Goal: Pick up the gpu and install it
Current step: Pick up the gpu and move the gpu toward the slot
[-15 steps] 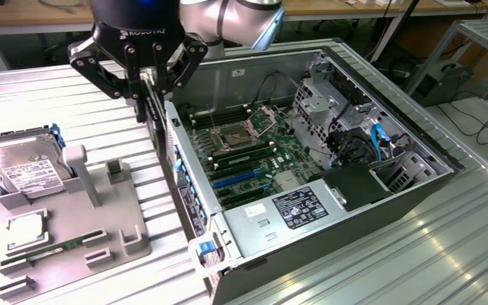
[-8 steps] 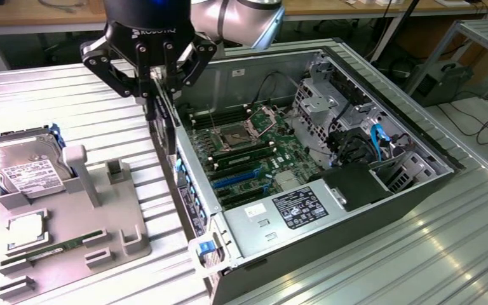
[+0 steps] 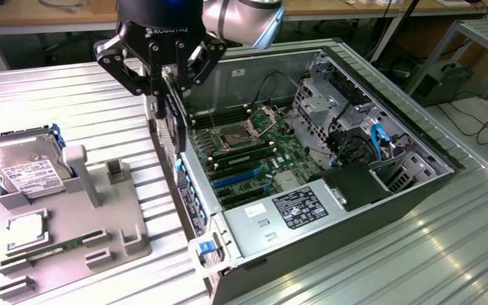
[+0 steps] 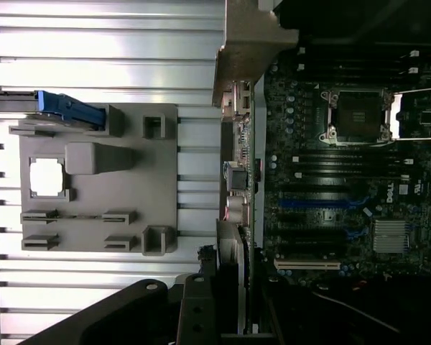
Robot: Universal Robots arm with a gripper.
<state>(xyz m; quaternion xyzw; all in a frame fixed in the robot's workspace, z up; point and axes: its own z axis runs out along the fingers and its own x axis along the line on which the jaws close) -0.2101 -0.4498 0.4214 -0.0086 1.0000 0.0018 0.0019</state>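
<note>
The gpu (image 3: 173, 124) is a thin dark card that hangs edge-down from my gripper (image 3: 166, 86), whose black fingers are shut on its upper edge. It is in the air over the open computer case's wall on the exterior view's left, beside the motherboard (image 3: 244, 149) and apart from it. In the wrist view the gpu (image 4: 233, 248) appears edge-on with its pale metal strip, just outside the board's (image 4: 330, 187) edge. Blue expansion slots (image 3: 239, 179) lie lower on the board with nothing in them.
The open computer case (image 3: 422, 184) lies on its side on the ribbed metal table. At the exterior view's left a grey fixture (image 3: 100, 222) carries a hard drive (image 3: 23, 168), a processor (image 3: 25, 229) and a green memory stick (image 3: 58, 251). A power supply (image 3: 299, 206) fills the case's near end.
</note>
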